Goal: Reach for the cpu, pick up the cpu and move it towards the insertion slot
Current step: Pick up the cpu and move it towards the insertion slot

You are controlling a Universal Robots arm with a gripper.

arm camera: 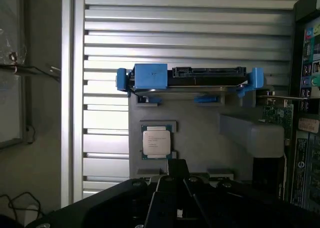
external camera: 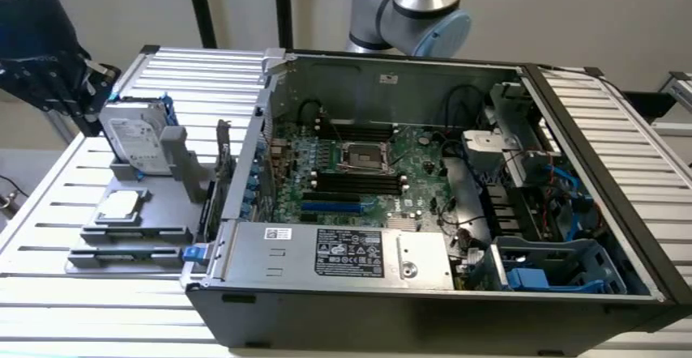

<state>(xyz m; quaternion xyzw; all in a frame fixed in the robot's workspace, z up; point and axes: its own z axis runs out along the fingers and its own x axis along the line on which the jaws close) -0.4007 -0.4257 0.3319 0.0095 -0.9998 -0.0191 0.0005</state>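
Cpu: flat in grey fixture, outside computer case, on exterior view's left of it. Insertion slot: inside case, well apart from cpu. Gripper: above cpu, not touching; opening cannot tell; cpu not held. Judged: reach stage only, pickup and transfer not yet done.

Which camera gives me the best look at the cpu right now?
The wrist view: the cpu lies face-on, its square lid unobstructed in the grey holder. The exterior view shows it farther off and slanted, on the exterior view's left, beside the computer case.
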